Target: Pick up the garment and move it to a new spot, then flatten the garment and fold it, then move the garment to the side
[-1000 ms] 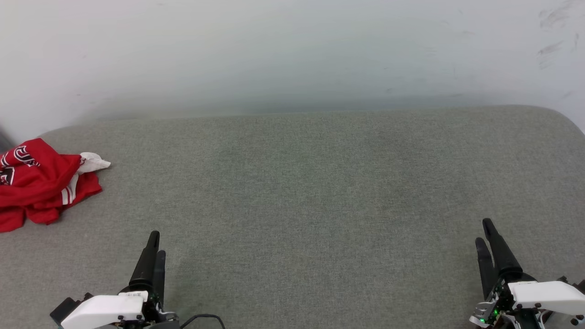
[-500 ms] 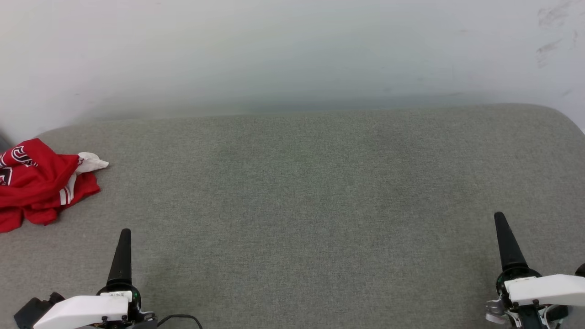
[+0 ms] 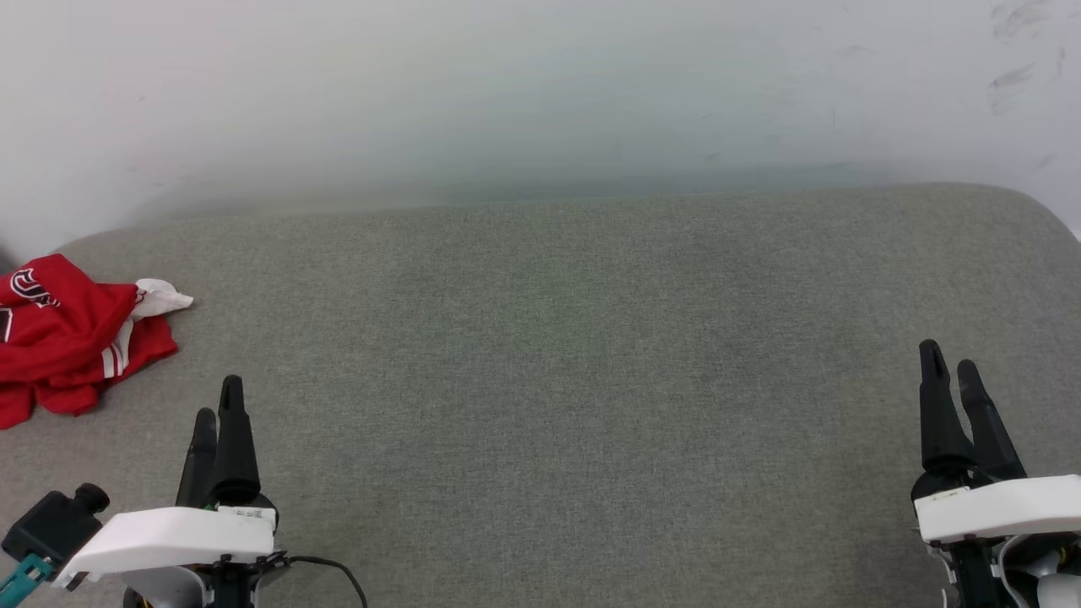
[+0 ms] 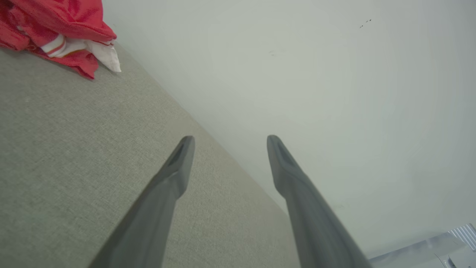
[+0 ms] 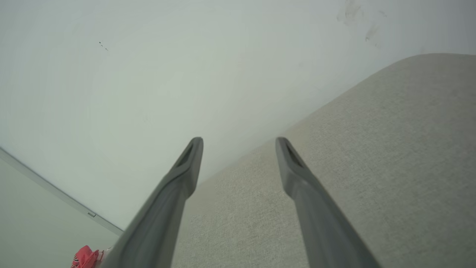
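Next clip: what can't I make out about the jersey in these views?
Head view: the red jersey is cut off by the left edge, and its crumpled folds hide most of the lettering.
Left wrist view: the top-left corner crops it.
Right wrist view: a tiny red patch at the bottom edge, too small to read.

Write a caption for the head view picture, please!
Crumpled red garment lies at the grey cushion's left edge; left and right jaws stand open, empty.

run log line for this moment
crumpled red-and-white jersey shirt: far left of grey fabric surface | left gripper: open, empty | right gripper: open, empty
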